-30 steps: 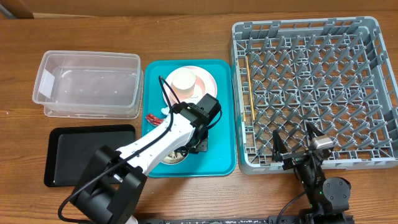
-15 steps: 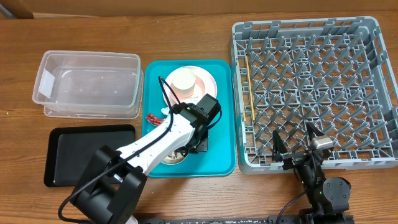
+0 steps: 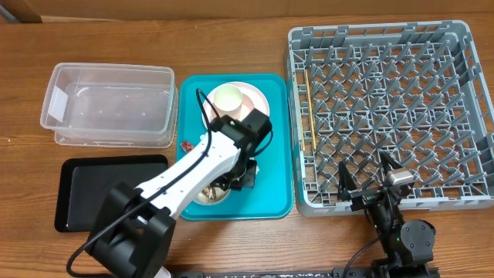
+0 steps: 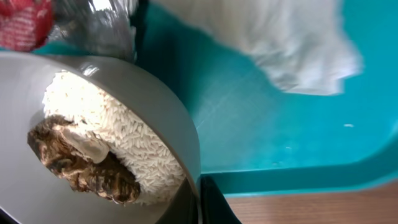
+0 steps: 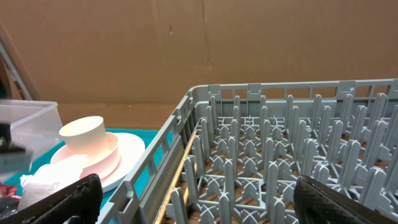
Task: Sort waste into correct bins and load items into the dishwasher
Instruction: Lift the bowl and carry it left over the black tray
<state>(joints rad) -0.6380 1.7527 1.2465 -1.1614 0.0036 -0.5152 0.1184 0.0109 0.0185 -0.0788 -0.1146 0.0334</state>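
While your left arm reaches diagonally over the teal tray (image 4: 261,137): left fingers (image 4: 214,202) clenched on the white bowl's rim.
White bowl (image 4: 165,115): tray's near end, mouth up, holding rice (image 4: 124,124).
Right fingers (image 5: 62,202): released, spread wide, at the dish rack's (image 3: 386,108) near edge.

Cream cup (image 5: 83,135) tops pink dishes (image 5: 121,154) near grey rack (image 5: 261,93).

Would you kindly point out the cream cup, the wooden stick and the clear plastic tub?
cream cup (image 3: 228,99), overhead view, on its open mouth.
wooden stick (image 3: 309,112), overhead view, on the middle of its length.
clear plastic tub (image 3: 108,108), overhead view, on its bare floor.
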